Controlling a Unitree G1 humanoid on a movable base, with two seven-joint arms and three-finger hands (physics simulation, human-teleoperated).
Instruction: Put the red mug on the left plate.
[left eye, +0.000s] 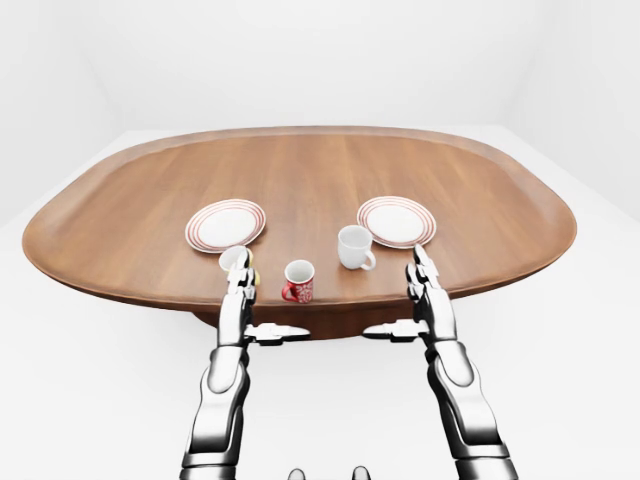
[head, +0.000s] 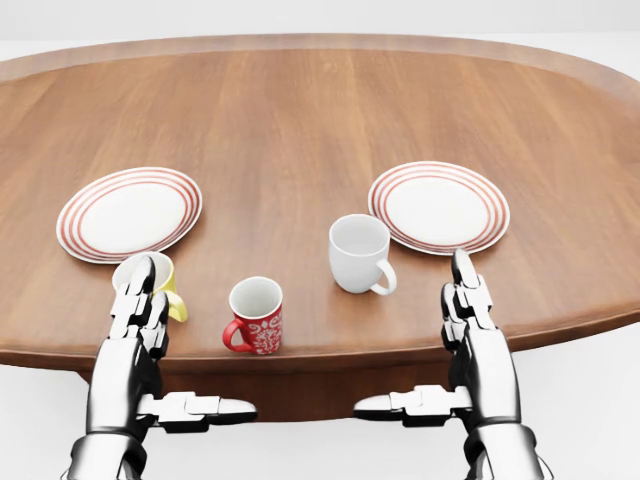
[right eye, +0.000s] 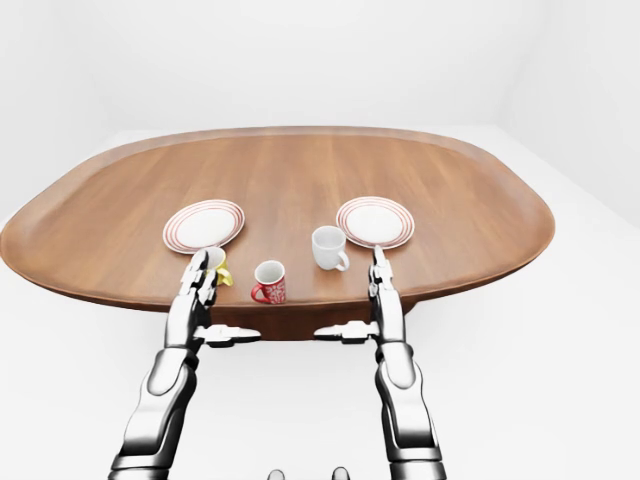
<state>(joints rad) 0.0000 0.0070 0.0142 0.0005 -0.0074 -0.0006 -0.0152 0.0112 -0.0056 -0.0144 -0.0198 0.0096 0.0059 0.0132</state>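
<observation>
The red mug with a white pattern stands upright near the table's near edge, handle to the left. Up and to its left lies the left plate, white with red rings. My left hand is open, fingers straight, just left of the red mug and in front of a yellow mug. My right hand is open too, at the table edge below the right plate. Neither hand holds anything.
A white mug stands right of the red mug, handle toward the lower right. The yellow mug sits just below the left plate, partly hidden by my left hand. The oval wooden table stretches far beyond the plates.
</observation>
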